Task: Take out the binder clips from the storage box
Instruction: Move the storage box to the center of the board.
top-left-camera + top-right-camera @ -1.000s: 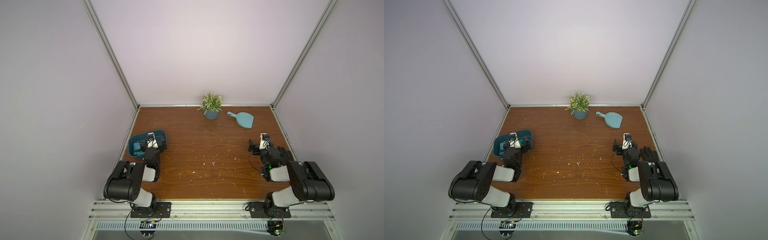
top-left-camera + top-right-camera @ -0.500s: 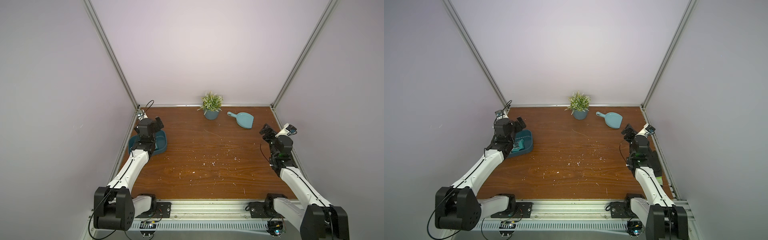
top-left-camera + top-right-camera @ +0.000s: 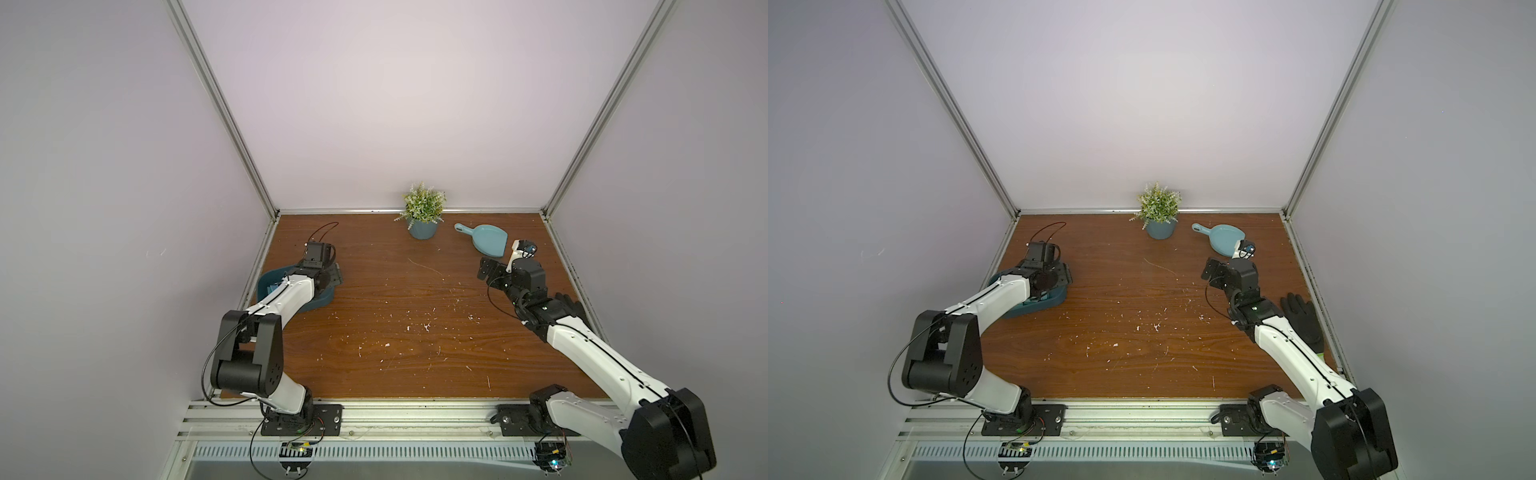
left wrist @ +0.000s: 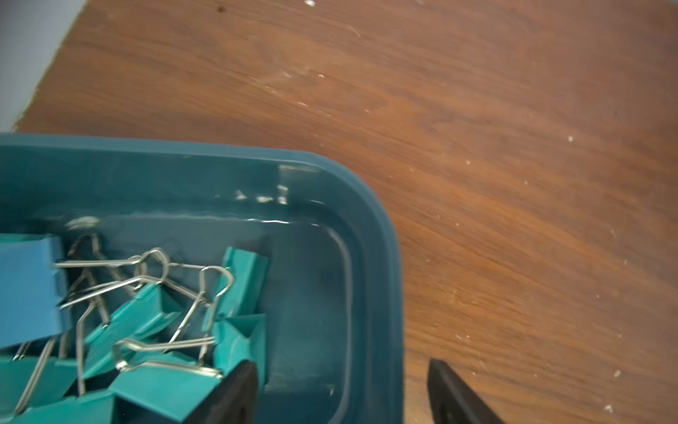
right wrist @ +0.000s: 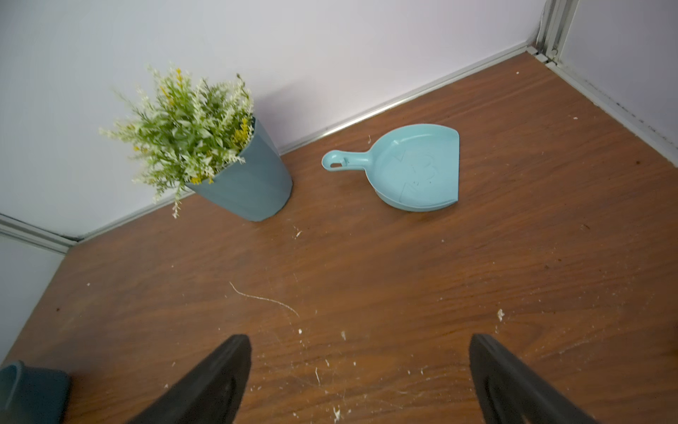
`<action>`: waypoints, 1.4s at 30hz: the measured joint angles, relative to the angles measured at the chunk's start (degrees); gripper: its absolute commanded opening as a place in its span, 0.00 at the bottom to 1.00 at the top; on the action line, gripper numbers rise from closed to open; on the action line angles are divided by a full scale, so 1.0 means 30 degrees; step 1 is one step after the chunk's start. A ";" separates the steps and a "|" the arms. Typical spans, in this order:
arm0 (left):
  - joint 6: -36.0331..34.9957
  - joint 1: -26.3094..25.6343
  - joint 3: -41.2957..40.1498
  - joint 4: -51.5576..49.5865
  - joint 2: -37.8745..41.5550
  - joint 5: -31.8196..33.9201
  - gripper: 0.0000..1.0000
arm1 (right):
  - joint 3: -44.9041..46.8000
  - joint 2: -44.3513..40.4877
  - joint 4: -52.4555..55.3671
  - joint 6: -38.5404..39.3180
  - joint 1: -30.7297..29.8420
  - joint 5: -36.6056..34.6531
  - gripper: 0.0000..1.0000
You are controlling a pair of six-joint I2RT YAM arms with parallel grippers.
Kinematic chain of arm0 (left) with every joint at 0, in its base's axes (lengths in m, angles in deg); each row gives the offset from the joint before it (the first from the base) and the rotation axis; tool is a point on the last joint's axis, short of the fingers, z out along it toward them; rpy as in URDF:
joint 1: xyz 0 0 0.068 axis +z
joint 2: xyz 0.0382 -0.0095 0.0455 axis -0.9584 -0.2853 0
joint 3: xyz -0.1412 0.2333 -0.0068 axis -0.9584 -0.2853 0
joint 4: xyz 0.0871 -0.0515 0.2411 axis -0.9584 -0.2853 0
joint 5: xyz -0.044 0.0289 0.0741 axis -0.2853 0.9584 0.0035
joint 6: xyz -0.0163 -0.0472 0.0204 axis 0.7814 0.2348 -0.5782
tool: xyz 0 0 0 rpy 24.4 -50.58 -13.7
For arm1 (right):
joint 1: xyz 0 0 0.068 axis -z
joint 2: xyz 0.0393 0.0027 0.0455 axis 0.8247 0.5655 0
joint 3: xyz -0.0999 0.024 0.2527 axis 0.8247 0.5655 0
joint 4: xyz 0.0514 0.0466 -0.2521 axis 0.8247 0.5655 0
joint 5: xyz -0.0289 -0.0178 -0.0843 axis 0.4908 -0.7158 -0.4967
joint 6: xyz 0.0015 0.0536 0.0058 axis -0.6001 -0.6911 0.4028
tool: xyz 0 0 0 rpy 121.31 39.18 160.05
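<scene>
Clips lie heaped in the box. My left pincer, spread and empty, straddles its rim; next I should close on the rim.

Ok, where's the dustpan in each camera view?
In a top view: dustpan at the far right, just right of the plant pot.
In a top view: same place, right of the plant pot.
Left wrist: not in it.
Right wrist: dustpan beside the plant pot.
Shared landmark: the plant pot.
</scene>
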 measured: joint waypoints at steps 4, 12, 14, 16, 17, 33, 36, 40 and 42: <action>-0.0102 -0.0168 0.0525 -0.0087 -0.1042 -0.0015 0.46 | 0.0000 -0.0240 0.1013 0.0117 -0.0780 -0.0248 0.99; 0.0124 -0.0699 0.0641 -0.0058 -0.1654 -0.0226 0.13 | 0.0007 -0.1428 0.2528 0.0117 -0.1712 -0.0619 0.99; 0.0204 -0.1071 0.0641 -0.0044 -0.1654 -0.0146 0.12 | 0.0007 -0.1654 0.2834 0.0124 -0.1734 -0.0641 0.99; 0.0437 -0.1559 0.0641 -0.0044 -0.1654 -0.0007 0.11 | 0.0015 -0.1770 0.3031 0.0131 -0.1741 -0.0721 0.99; 0.0634 -0.1938 0.0641 -0.0044 -0.1654 0.0073 0.09 | 0.0022 -0.1821 0.3075 0.0131 -0.1741 -0.0831 0.99; 0.6047 -1.0834 0.6295 -0.0495 -0.6040 0.1392 0.05 | 0.0189 -0.2033 0.3803 0.0284 -0.1741 -0.0969 0.99; 0.6535 -1.1963 0.8349 -0.0954 -0.7584 0.1443 0.05 | 0.0284 -0.2062 0.3796 0.0342 -0.1741 -0.0962 0.99; 0.6987 -1.2713 1.0513 -0.1246 -0.9085 0.1362 0.07 | 0.0284 -0.2069 0.3869 0.0437 -0.1741 -0.0954 0.99; 0.7264 -1.2896 1.1264 -0.1348 -0.9508 0.1348 0.07 | 0.0284 -0.2069 0.3876 0.0495 -0.1741 -0.0947 0.99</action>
